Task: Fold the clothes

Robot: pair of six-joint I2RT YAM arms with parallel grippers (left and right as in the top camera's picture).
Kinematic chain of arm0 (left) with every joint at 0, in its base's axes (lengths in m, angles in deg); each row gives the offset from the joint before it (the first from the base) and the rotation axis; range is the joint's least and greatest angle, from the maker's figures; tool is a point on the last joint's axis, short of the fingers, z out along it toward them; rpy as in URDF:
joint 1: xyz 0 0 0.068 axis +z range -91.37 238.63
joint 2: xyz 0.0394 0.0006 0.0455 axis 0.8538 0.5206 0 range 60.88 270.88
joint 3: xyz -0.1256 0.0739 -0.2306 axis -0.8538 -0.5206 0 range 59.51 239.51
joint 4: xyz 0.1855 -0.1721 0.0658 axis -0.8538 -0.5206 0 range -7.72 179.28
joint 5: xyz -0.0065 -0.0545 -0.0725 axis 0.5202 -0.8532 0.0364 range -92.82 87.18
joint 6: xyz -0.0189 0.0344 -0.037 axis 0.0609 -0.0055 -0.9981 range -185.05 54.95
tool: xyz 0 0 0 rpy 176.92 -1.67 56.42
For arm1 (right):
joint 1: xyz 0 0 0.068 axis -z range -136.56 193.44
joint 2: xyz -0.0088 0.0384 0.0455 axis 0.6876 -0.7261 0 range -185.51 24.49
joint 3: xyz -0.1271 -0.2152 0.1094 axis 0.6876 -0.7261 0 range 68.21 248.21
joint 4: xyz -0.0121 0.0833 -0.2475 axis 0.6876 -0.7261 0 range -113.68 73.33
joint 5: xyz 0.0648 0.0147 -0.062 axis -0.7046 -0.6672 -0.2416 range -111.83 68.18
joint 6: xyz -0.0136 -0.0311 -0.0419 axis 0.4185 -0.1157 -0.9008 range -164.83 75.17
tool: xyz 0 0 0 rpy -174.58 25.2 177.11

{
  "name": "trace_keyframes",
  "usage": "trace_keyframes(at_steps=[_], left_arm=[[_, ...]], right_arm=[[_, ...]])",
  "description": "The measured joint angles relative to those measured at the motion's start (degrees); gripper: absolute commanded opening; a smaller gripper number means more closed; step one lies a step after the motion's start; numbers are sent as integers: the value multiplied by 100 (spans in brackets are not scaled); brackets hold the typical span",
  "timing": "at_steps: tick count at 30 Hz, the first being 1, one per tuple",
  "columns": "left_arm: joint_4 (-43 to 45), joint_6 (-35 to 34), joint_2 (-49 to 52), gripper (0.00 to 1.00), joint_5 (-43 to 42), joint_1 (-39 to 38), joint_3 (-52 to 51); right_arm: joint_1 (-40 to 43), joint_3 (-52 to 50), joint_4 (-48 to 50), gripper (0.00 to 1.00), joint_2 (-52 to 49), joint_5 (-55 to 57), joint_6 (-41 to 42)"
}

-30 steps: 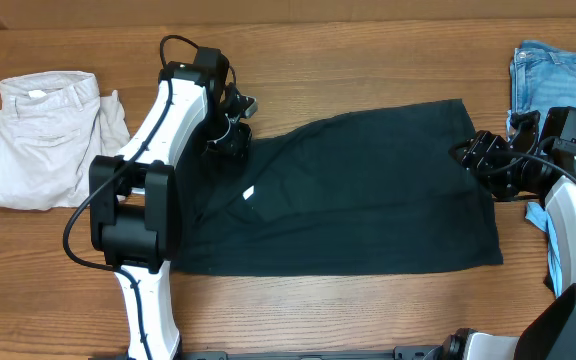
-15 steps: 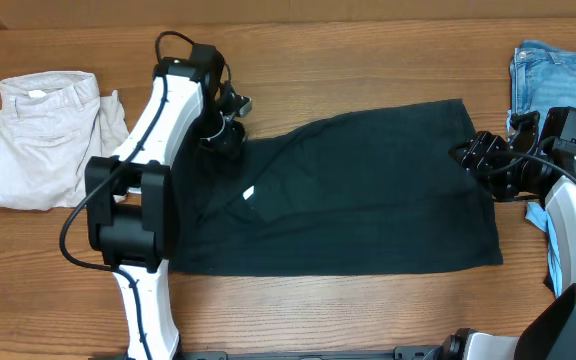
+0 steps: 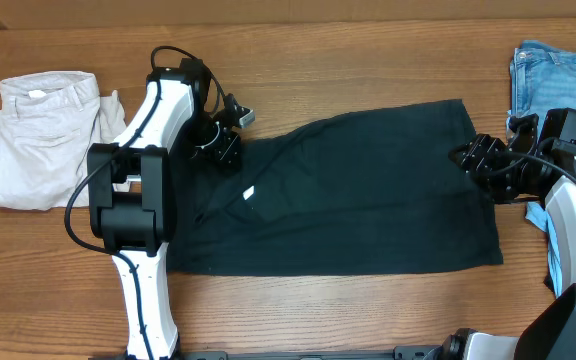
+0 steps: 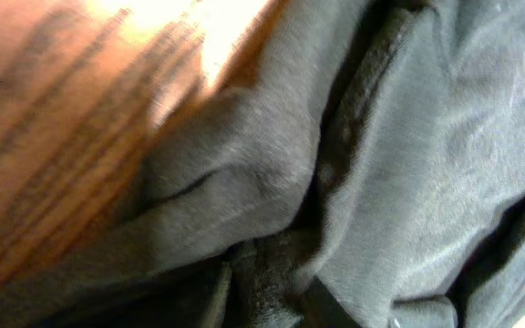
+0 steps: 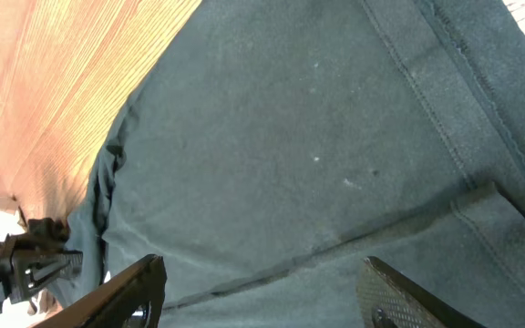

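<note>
T-shirt (image 3: 368,190) lies spread flat, plain black side up, mid-bench (image 3: 368,320). At its bunched ten-o'clock corner the left jaws are closing; at three o'clock the right jaws stand wide, empty.

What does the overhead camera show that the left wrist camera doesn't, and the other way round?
Only the overhead shows the whole black T-shirt laid out, the beige trousers at the table's left end, the jeans at its right end, and the left gripper and right gripper at opposite ends of the shirt. Only the left wrist shows, close up, bunched folds in the cloth. Both show the black shirt and the wooden table.
</note>
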Motion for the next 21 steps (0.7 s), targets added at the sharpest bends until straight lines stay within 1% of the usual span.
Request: trace_keyframes(at_steps=[2, 5, 6, 8, 9, 10, 11, 12, 15, 17, 18, 19, 20, 21], left_arm=[[-157, 4, 2, 13, -2, 2, 9], [-487, 2, 4, 11, 2, 2, 258], [-612, -2, 4, 14, 20, 0, 437], [-973, -85, 4, 22, 70, 2, 1001], [-1110, -133, 7, 23, 72, 2, 1211], [-1325, -201, 7, 22, 85, 2, 1606], [-1414, -243, 7, 20, 85, 2, 1744], [-1552, -289, 7, 17, 85, 2, 1862], [-1856, -455, 7, 12, 85, 0, 1888], [-2094, -590, 7, 11, 59, 0, 1888], [-2153, -610, 7, 13, 42, 0, 1893], [-2212, -658, 7, 23, 24, 0, 1893], [-2208, -673, 7, 50, 20, -7, 1893], [-2208, -695, 7, 69, 22, -11, 1893]], right_arm=[[-2, 0, -2, 71, 0, 42, 0], [-2, 0, 0, 70, 0, 59, 2], [0, 0, 0, 70, 0, 61, 0], [-2, 0, 83, 69, 0, 63, 2], [-2, 0, 317, 50, 0, 68, 0], [-2, 0, 476, 41, 0, 70, -2], [-2, -2, 706, 39, 0, 52, 17], [-2, 9, 1078, 39, 0, -28, 105], [-2, 50, 1423, 40, -175, -310, 306], [-7, 391, 1443, 43, -903, -516, 372], [-9, 498, 1436, 45, -1102, -538, 407], [-33, 1047, 1298, 49, -1779, -627, 420], [-52, 1519, 981, 52, -2188, -640, 448], [-94, 2295, 802, 58, -2802, -640, 446]])
